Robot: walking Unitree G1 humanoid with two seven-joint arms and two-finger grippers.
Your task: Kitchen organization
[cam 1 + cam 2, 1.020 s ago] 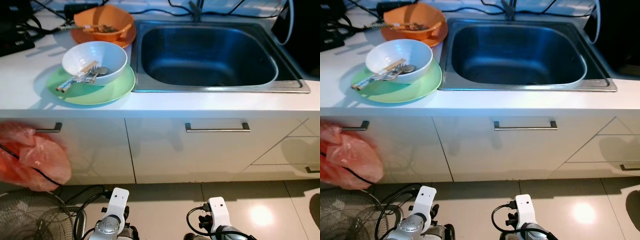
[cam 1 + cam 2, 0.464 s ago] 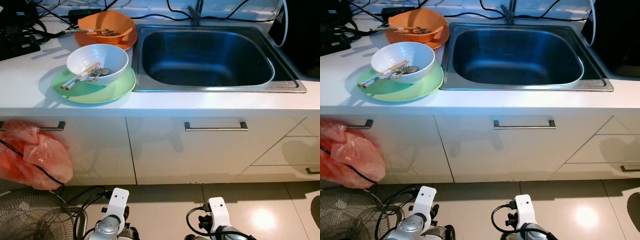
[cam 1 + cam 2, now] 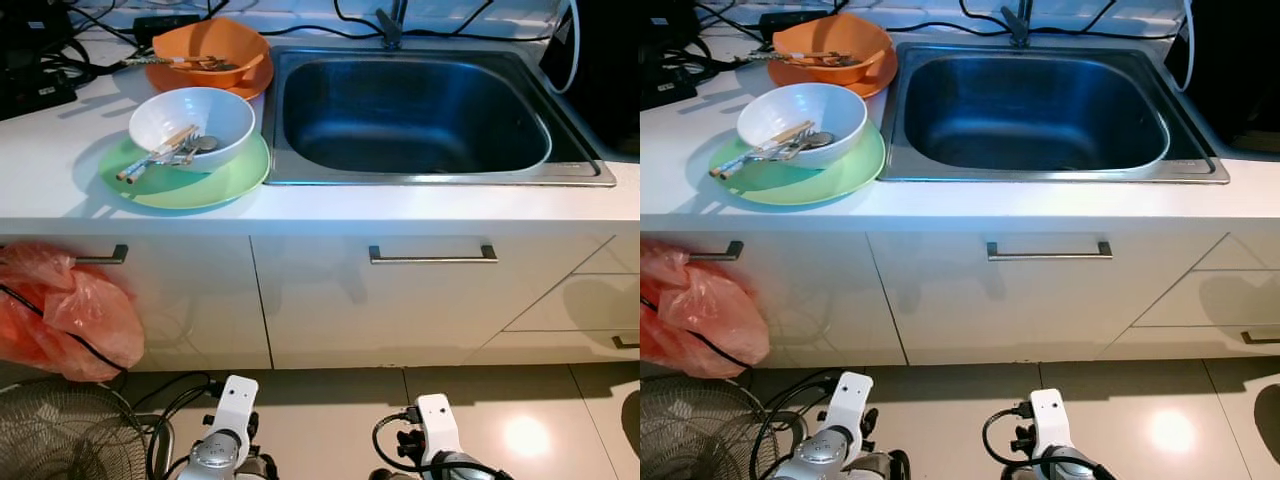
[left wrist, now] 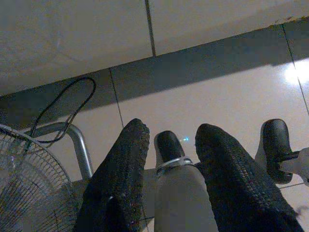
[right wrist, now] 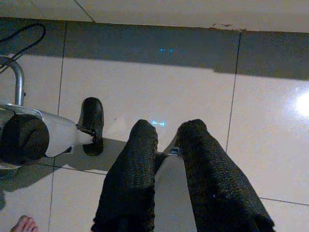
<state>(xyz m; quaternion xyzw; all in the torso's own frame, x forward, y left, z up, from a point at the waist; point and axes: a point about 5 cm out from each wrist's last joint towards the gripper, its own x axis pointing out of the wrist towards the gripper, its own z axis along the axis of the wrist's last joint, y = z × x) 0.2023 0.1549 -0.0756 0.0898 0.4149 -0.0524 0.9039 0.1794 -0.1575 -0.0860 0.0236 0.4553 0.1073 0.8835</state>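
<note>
Dishes (image 3: 190,125) left of sink (image 3: 415,100)

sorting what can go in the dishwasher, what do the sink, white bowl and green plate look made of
Sink: brushed stainless steel by its grey metallic sheen and soft reflections.
White bowl: glossy, probably glazed ceramic, though melamine would look alike.
Green plate: flat pastel colour with a dull shine, likely plastic or melamine; not certain.

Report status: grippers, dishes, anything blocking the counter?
Both arms hang low, left gripper and right gripper open, empty, over floor tiles. White bowl with utensils sits on green plate, left of sink. Floor fan stands lower left.
</note>
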